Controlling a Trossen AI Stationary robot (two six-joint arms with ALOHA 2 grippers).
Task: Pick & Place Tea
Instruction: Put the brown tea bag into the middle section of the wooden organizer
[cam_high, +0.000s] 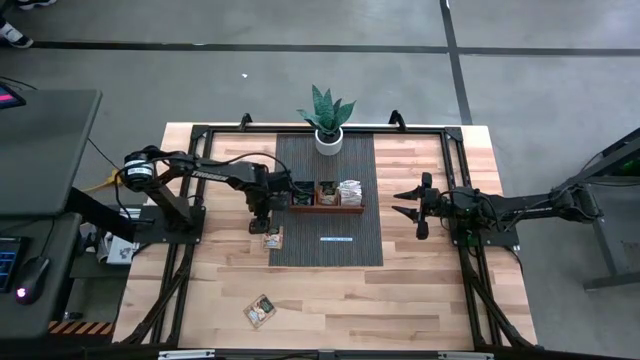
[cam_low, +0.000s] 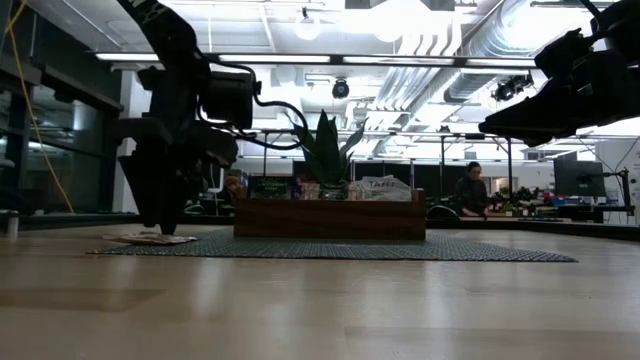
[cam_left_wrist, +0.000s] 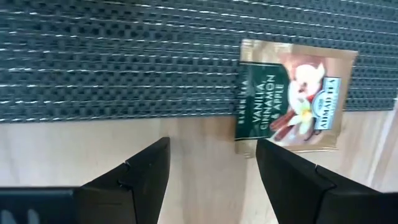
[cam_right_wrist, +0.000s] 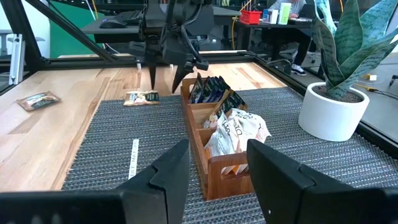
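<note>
A tea packet (cam_left_wrist: 292, 99), green and tan, lies flat across the left edge of the dark mat (cam_high: 325, 250), half on mat and half on wood. My left gripper (cam_left_wrist: 211, 168) points down, open, low over that edge. The packet lies just off to one side of its fingers, not between them. In the high view my left gripper (cam_high: 262, 224) is just left of this packet (cam_high: 272, 238). A second tea packet (cam_high: 262, 311) lies on the wood near the front edge. More packets stand in the wooden tray (cam_high: 327, 206). My right gripper (cam_high: 410, 201) waits open at the mat's right.
A potted plant (cam_high: 328, 125) stands at the mat's far edge behind the tray. A small white strip (cam_high: 338, 239) lies on the mat in front of the tray. A black frame (cam_high: 300, 130) runs around the table. People and desks show in the room beyond.
</note>
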